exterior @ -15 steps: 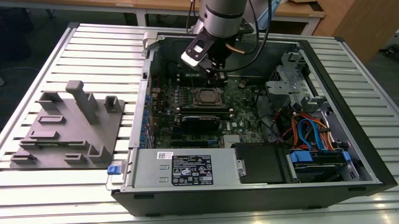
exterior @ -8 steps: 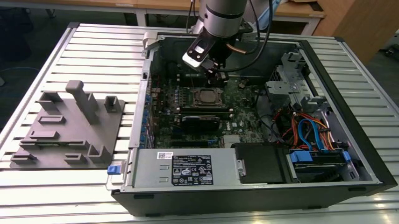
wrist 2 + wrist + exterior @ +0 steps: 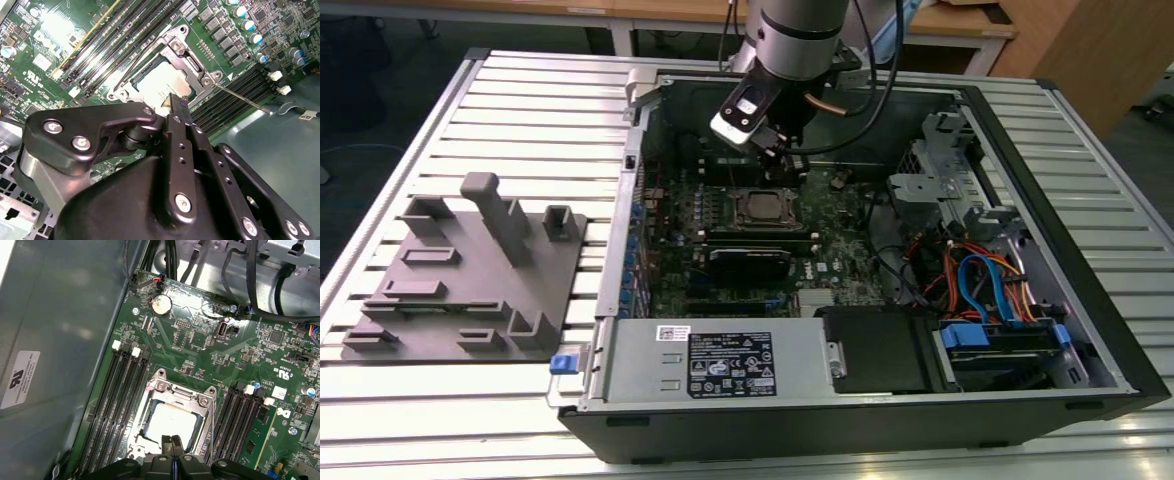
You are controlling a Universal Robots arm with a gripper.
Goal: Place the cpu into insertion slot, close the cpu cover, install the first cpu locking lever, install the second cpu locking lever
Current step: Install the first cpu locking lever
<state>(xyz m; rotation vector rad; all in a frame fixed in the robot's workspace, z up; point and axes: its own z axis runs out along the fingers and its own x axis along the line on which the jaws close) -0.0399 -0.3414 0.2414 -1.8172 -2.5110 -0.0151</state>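
Slatted metal table carries an open computer case lying on its side, with a grey fixture block on the exterior view's left. The arm reaches down into the case over the green motherboard.

The cpu is seated in the insertion slot, its pale metal top showing through the window of the cpu cover. The cover lies flat over the chip rather than standing up, so it looks to be shut.

The gripper hangs just above the near edge of that cover, its two fingers pressed together with nothing visible between them (so clenched and, by the look of it, empty). From the fingertips the socket lies straight ahead and a little below. The screwed end of the cover frame is the end farthest from the gripper.

A thin bright locking lever starts at one corner of the cover and runs away from it. Its long axis slants across the black memory slots toward the bare metal of the case wall. In the second wrist view it passes beside the gripper's tip, not under it. Whether it is latched cannot be told.
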